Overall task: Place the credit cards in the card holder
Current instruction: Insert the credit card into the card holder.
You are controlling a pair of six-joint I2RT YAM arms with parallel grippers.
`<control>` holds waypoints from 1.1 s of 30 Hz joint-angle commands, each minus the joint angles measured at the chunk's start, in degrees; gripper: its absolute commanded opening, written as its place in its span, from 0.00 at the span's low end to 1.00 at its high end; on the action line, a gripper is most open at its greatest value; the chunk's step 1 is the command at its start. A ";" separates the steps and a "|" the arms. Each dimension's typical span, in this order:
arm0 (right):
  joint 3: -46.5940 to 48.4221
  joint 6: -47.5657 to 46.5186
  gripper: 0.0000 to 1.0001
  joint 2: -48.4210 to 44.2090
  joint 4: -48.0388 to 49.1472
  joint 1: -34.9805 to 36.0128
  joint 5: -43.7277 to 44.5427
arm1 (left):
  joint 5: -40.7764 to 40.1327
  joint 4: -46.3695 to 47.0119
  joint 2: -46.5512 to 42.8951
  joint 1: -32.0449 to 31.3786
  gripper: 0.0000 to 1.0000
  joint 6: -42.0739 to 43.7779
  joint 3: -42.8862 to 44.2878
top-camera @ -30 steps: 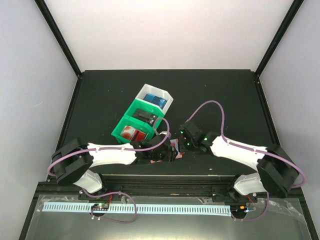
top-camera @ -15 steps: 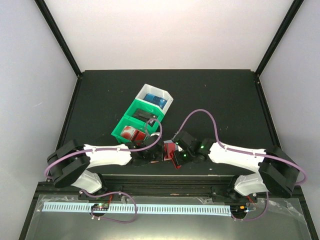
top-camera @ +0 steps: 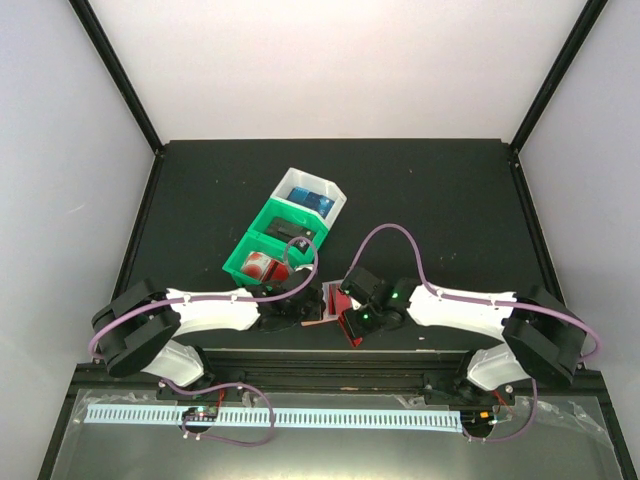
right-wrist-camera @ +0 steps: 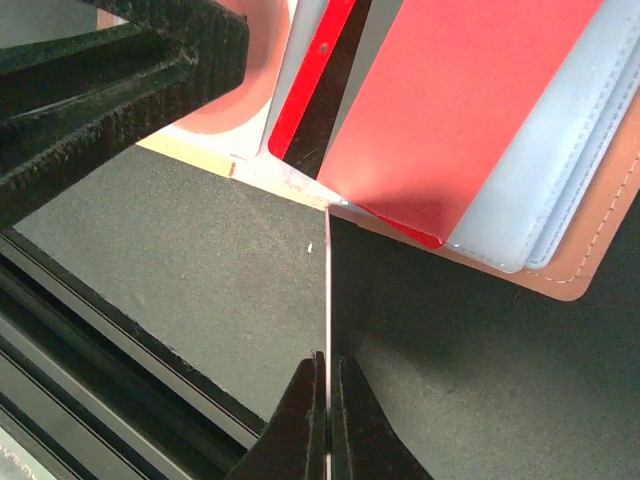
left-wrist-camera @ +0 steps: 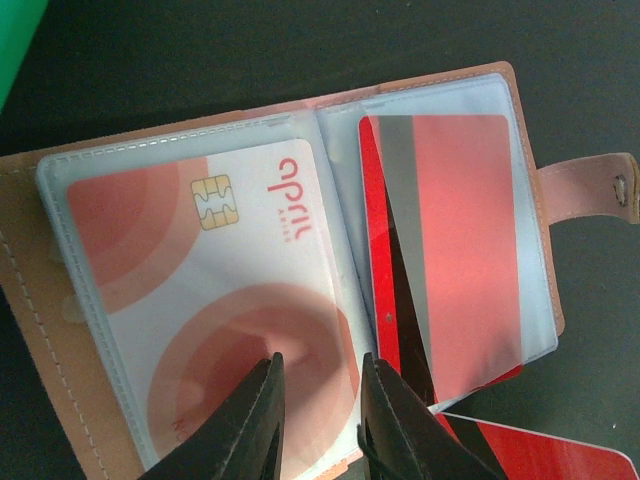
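Note:
The brown card holder [left-wrist-camera: 578, 186] lies open on the black table, also seen in the top view [top-camera: 327, 297]. A white-and-red credit card [left-wrist-camera: 200, 290] with a chip sits in its left clear pocket. A red credit card [left-wrist-camera: 460, 240] stands partly inside the right pocket, skewed. My left gripper [left-wrist-camera: 318, 410] hovers over the left page's lower edge, its jaws a narrow gap apart with nothing clearly pinched. My right gripper [right-wrist-camera: 328, 400] is shut on another credit card [right-wrist-camera: 328, 290], seen edge-on, whose far corner touches the holder's near edge [right-wrist-camera: 600, 250].
Green bins [top-camera: 270, 250] and a white bin [top-camera: 315, 195] holding blue and red items stand just behind the left gripper. The table's front rail [right-wrist-camera: 100, 350] runs close under the right gripper. The left fingers [right-wrist-camera: 110, 90] crowd the holder's left side.
My right gripper has carried its card lower and toward the table's front. The left gripper's jaws have narrowed a good deal and it has shifted slightly left.

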 commanded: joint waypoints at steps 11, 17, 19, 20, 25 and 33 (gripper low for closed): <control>1.71 1.44 0.01 -3.55 -1.47 0.31 4.23 | 5.30 4.74 -0.60 0.53 0.28 2.57 -1.04; 0.17 0.58 0.01 -8.98 -4.10 -0.30 6.94 | 7.14 7.45 0.96 0.55 0.40 0.88 0.29; 1.19 1.28 0.01 -8.47 -5.24 -1.12 11.48 | 6.39 6.72 1.94 0.53 0.43 -0.02 1.03; 2.16 1.55 0.01 -7.57 -6.40 -1.59 13.87 | 6.02 6.23 2.45 0.61 0.44 -0.40 1.45; 6.18 1.52 0.01 -1.81 -7.99 -2.85 21.61 | 4.89 4.23 4.10 0.64 0.47 -2.14 2.60; 8.02 1.02 0.01 4.72 -7.87 -4.14 22.91 | 7.27 6.08 5.61 0.64 0.47 -0.35 3.86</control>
